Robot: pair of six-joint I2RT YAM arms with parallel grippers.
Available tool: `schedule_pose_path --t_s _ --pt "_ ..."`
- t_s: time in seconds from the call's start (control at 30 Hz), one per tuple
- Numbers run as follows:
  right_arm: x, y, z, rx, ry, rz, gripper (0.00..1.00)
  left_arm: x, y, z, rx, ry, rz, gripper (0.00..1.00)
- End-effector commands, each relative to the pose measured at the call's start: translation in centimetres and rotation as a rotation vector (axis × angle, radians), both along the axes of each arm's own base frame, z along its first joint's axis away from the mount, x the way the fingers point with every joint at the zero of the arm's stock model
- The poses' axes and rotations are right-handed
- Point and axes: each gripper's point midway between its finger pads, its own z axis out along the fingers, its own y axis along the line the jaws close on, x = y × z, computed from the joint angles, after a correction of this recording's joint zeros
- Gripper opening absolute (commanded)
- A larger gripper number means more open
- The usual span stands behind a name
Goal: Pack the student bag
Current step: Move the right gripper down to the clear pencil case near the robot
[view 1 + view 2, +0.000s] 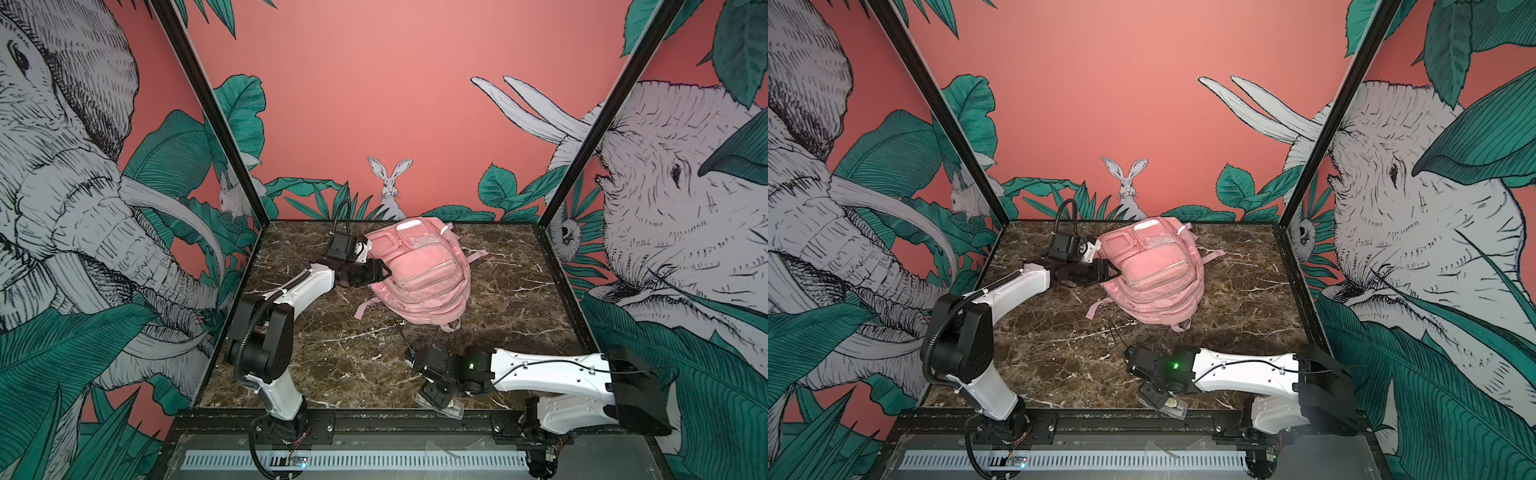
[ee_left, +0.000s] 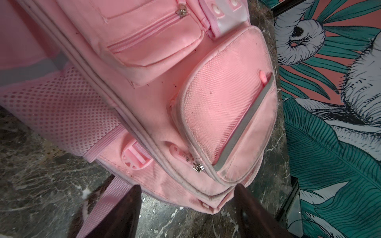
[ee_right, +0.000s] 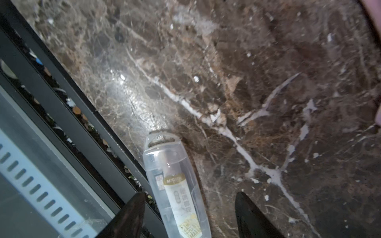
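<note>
The student bag [image 1: 419, 270] lies flat on the marble table [image 1: 324, 357], front pockets up, in the rear half and about mid-width in both top views; its far end sits close to the table's back edge under the wall, while bare marble lies open to its right and across the whole front half. Its long axis runs from the back wall toward the front, leaning slightly to the right as it comes nearer; a small loop sticks out at the near end, one strap trails off the near left side and another off the right.

The left gripper [image 1: 382, 272] is at the bag's left edge, about halfway along it; in the left wrist view its fingers [image 2: 132, 210] stand apart, with the bag's seamed corner just between the tips and nothing pinched. That arm's elbow is raised at the front left; its forearm reaches back and inward.

The right gripper [image 1: 436, 397] hangs low near the front edge, well apart from the bag; its fingers [image 3: 249, 214] are spread, astride a clear plastic case [image 3: 175, 185] without clamping it; the case lies along the black front rail [image 3: 86, 127]. That arm stretches low from the right base toward the middle, wrist bent down.
</note>
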Motion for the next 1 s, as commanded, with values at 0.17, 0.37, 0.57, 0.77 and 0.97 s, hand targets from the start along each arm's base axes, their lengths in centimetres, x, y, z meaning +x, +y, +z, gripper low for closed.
schedule_pose_path --t_s 0.17,0.37,0.57,0.77,0.97 --pt "-1.2 -1.9 -1.5 -0.113 0.012 -0.047 0.69 -0.3 -0.2 0.8 -0.010 -0.016 -0.038 0.72" --pt "-2.1 -3.0 -3.1 -0.166 0.059 -0.066 0.68 -0.3 -0.4 0.1 -0.016 -0.001 -0.041 0.72" --pt "-2.8 -3.0 -4.0 -0.164 0.088 -0.065 0.66 -0.2 -0.2 0.0 -0.014 -0.002 -0.033 0.72" --pt "-2.8 -2.5 -4.1 -0.153 0.088 -0.059 0.53 -0.4 0.3 -0.2 -0.016 0.005 -0.016 0.72" --pt "-2.3 -1.1 -3.5 -0.123 0.066 -0.050 0.42 -0.4 1.0 -0.4 -0.015 0.012 0.002 0.72"
